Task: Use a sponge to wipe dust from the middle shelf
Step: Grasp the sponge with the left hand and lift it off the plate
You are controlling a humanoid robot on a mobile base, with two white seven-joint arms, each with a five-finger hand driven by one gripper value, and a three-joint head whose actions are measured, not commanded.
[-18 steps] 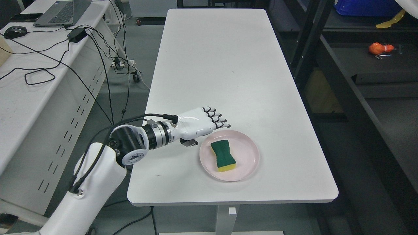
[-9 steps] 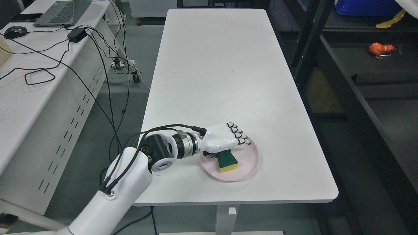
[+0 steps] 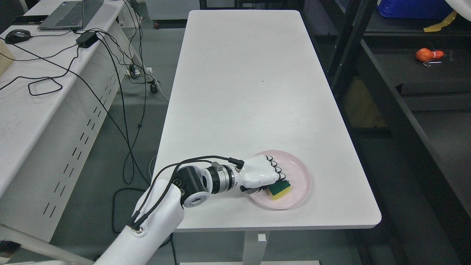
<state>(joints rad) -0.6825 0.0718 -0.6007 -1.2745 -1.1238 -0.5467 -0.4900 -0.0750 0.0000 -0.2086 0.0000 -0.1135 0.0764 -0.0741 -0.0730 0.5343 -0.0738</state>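
- Left hand [image 3: 262, 172] partly curled down over the sponge [image 3: 279, 188], closing on it, only the yellow-and-green end poking out past the fingers [image 3: 280, 176].
- Sponge sitting inside the pink plate [image 3: 300, 182], near the plate's middle.
- Plate parked on the white table [image 3: 246, 92], close to the near edge and a bit right of middle.
- Left arm coming up from the lower left, forearm hanging over the table's near left corner.
- Off to the plate's far right, dark shelving [image 3: 423, 92] with a small orange thing [image 3: 427, 54] on it, well apart from the table.
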